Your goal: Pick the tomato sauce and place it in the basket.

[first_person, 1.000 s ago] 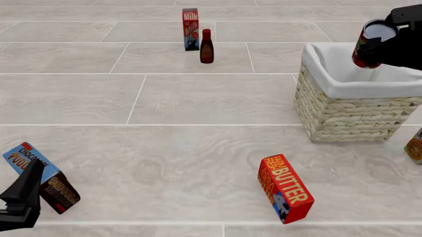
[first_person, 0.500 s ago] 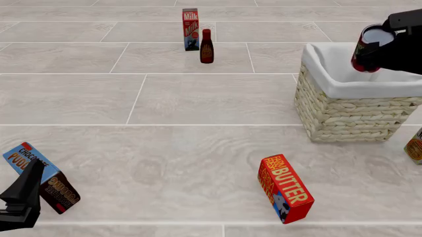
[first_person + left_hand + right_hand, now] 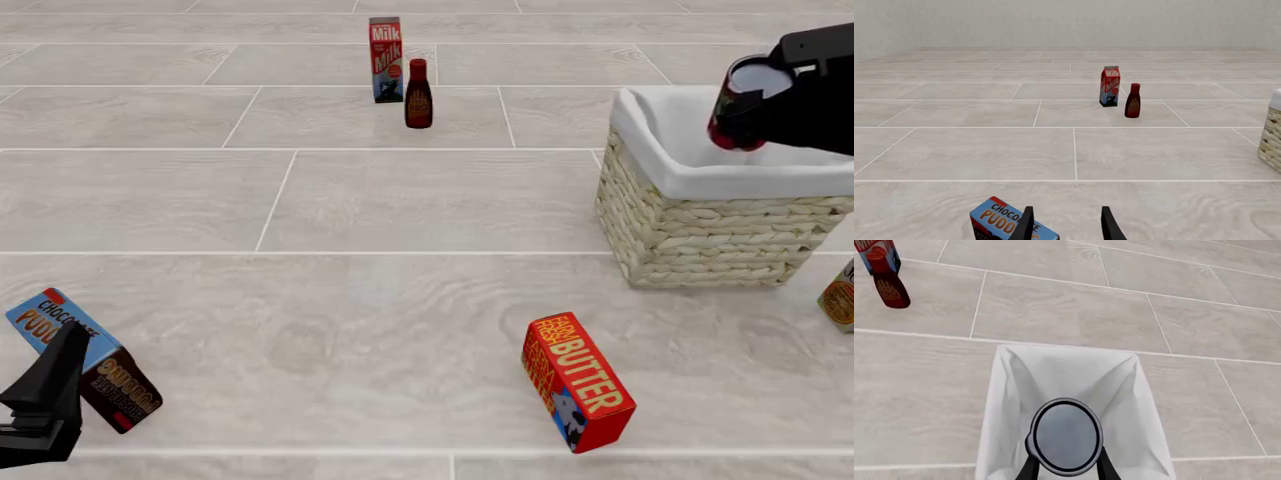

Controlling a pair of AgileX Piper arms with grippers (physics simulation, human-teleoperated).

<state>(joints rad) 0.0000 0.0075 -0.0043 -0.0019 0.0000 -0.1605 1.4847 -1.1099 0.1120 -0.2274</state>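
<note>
Right hand [image 3: 771,100] reaching in from the far right, held above the large square pale-straw wicker basket [image 3: 707,230] with white cloth lining, fingers [image 3: 1029,467] clamped on either side of the small short cylindrical red-labelled tomato sauce can [image 3: 742,100]. Can tilted, flat grey metal end with a dark rim turned toward the near side; in the right wrist view that round end [image 3: 1066,435] seen head-on, over the middle of the basket's white lining [image 3: 1021,375]. Not resting in the basket, suspended over its opening. Lining visible inside, nothing else showing there.

Left hand [image 3: 47,400] low at the near left corner, black fingers [image 3: 1026,226] spread apart and gripping nothing, just above the blue and brown chocolate pudding box [image 3: 80,355] lying flat on the pale tiled table [image 3: 400,200].

Elsewhere: red butter carton [image 3: 577,380] lying angled at near centre, milk carton [image 3: 386,58] and dark red-brown bottle with red cap [image 3: 418,95] upright, just beside each other, at far centre.
</note>
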